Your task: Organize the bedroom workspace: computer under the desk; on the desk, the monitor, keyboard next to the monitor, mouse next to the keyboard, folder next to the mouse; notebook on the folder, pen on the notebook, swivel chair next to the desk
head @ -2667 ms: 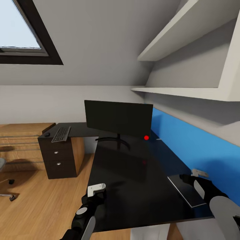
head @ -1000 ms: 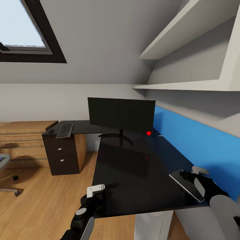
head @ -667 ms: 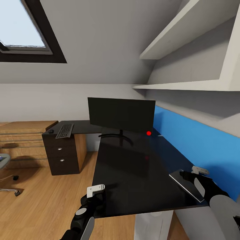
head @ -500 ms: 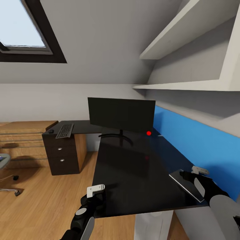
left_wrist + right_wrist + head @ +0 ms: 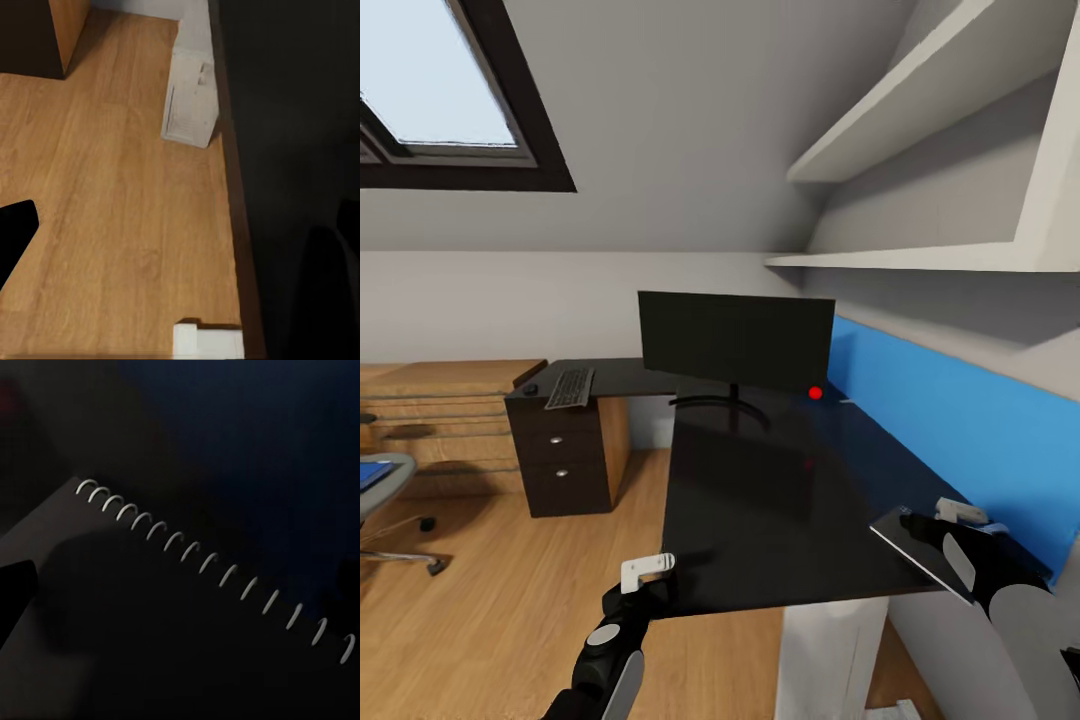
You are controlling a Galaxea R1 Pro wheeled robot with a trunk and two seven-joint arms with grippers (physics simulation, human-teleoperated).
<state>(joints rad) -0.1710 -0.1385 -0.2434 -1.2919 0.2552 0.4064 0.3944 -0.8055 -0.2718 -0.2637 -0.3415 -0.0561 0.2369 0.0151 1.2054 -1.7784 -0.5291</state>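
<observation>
The monitor [image 5: 736,340] stands on the black desk [image 5: 760,500], near its corner. On the desk's far left wing lie the keyboard [image 5: 570,388] and the mouse [image 5: 531,389]. At the left edge is the swivel chair [image 5: 382,492] with the blue folder [image 5: 368,472] on its seat. My right gripper [image 5: 952,522] is shut on the notebook [image 5: 918,545], which hangs tilted over the desk's near right corner; its spiral binding [image 5: 214,562] shows close up. My left gripper [image 5: 647,572] is open and empty at the desk's near edge. The white computer [image 5: 190,103] stands on the floor by the desk's edge.
A black two-drawer unit [image 5: 565,455] stands under the desk's left wing, with a light wooden chest [image 5: 440,420] beside it. White shelves [image 5: 920,180] hang above the blue back panel [image 5: 950,420]. Open wooden floor [image 5: 510,580] lies left of the desk.
The whole view has shifted, so the camera moved back and sideways. The chair with the folder has come in at the left. The notebook stayed in my right gripper and now overhangs the desk's edge.
</observation>
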